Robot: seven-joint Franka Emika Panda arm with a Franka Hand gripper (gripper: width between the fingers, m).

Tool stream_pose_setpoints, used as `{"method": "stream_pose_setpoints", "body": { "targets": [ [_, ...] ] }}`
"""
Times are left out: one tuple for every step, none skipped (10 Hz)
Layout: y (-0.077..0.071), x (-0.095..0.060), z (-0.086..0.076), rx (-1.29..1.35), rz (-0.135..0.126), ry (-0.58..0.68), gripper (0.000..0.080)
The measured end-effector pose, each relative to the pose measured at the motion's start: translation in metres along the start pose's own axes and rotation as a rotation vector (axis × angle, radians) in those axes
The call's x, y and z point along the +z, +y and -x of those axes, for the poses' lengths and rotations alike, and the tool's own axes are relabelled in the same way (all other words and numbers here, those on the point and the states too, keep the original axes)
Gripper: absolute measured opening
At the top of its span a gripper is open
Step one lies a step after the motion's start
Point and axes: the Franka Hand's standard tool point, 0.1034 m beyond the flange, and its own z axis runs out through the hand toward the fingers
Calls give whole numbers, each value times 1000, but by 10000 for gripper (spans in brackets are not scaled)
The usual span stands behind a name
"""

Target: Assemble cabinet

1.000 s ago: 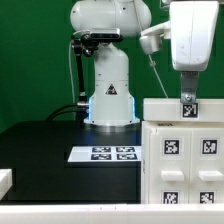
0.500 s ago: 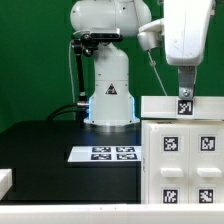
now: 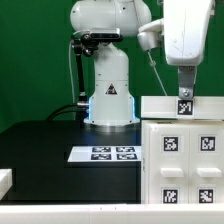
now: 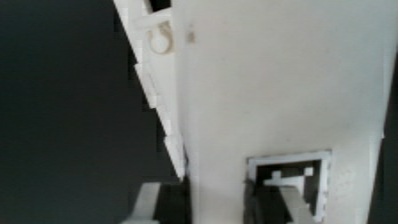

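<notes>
The cabinet [image 3: 185,160], a large white box with black-and-white tags on square panels, stands at the exterior view's right on the black table. My gripper [image 3: 186,98] comes down from above onto its top edge. In the wrist view a white wall of the cabinet [image 4: 249,90] fills the gap between my two dark fingers, and the gripper [image 4: 214,205] is shut on it. One finger [image 4: 151,205] shows on the dark table side, the other beside a black-and-white tag on the white face.
The marker board [image 3: 108,153] lies flat on the black table in front of the robot base [image 3: 110,95]. A small white part [image 3: 5,181] sits at the exterior view's lower left edge. A green wall stands behind.
Between one second and half a second ago the arm shifted slightly to the exterior view's left and the tag on the cabinet's top edge moved with it. Since then nothing has moved.
</notes>
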Motion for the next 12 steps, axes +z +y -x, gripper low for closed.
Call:
{"method": "stream_pose_setpoints", "body": {
  "targets": [
    [1, 0, 1, 2, 1, 0, 230],
    [2, -1, 2, 4, 3, 1, 230],
    [3, -3, 3, 8, -2, -3, 371],
    [5, -7, 2, 8, -5, -8, 517],
    [5, -7, 2, 11, -4, -8, 517],
    [4, -6, 2, 15, -5, -10, 620],
    [5, -6, 3, 16, -5, -10, 644],
    [3, -5, 2, 20, -7, -12, 644],
    [-3, -1, -3, 24, -11, -11, 648],
    [-10, 3, -6, 41, -16, -10, 649],
    [-12, 3, -8, 63, -19, -9, 649],
    [-11, 2, -10, 95, -16, -7, 649]
  ]
}}
